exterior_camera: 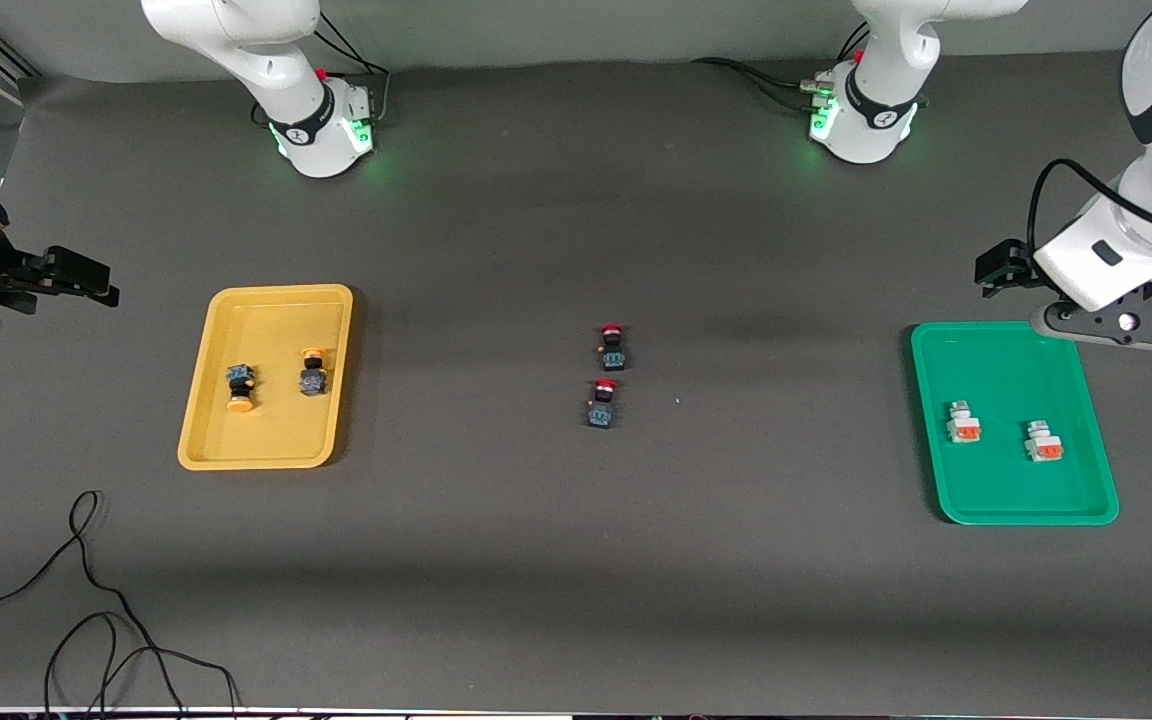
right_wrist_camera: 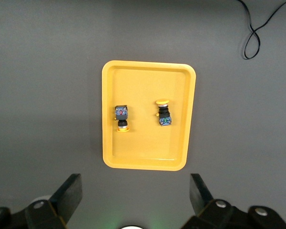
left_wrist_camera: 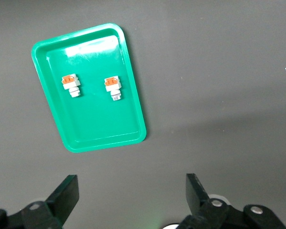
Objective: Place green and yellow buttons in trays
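Note:
The yellow tray (exterior_camera: 276, 330) holds two black buttons with orange-yellow caps (exterior_camera: 240, 388) (exterior_camera: 313, 371). It also shows in the right wrist view (right_wrist_camera: 148, 86), with both buttons (right_wrist_camera: 121, 117) (right_wrist_camera: 163, 113) lying in it. The green tray (exterior_camera: 996, 360) holds two white-grey blocks with orange faces (exterior_camera: 963, 423) (exterior_camera: 1042, 442). It also shows in the left wrist view (left_wrist_camera: 95, 124), with both blocks (left_wrist_camera: 70, 84) (left_wrist_camera: 113, 87). My left gripper (left_wrist_camera: 132, 183) is open and empty, high over bare table beside the green tray. My right gripper (right_wrist_camera: 136, 183) is open and empty, high over bare table beside the yellow tray.
Two black buttons with red caps (exterior_camera: 613, 346) (exterior_camera: 603, 403) lie in the middle of the table between the trays. A loose black cable (exterior_camera: 86, 600) curls near the front edge toward the right arm's end. The arm bases (exterior_camera: 321, 130) (exterior_camera: 861, 120) stand at the back.

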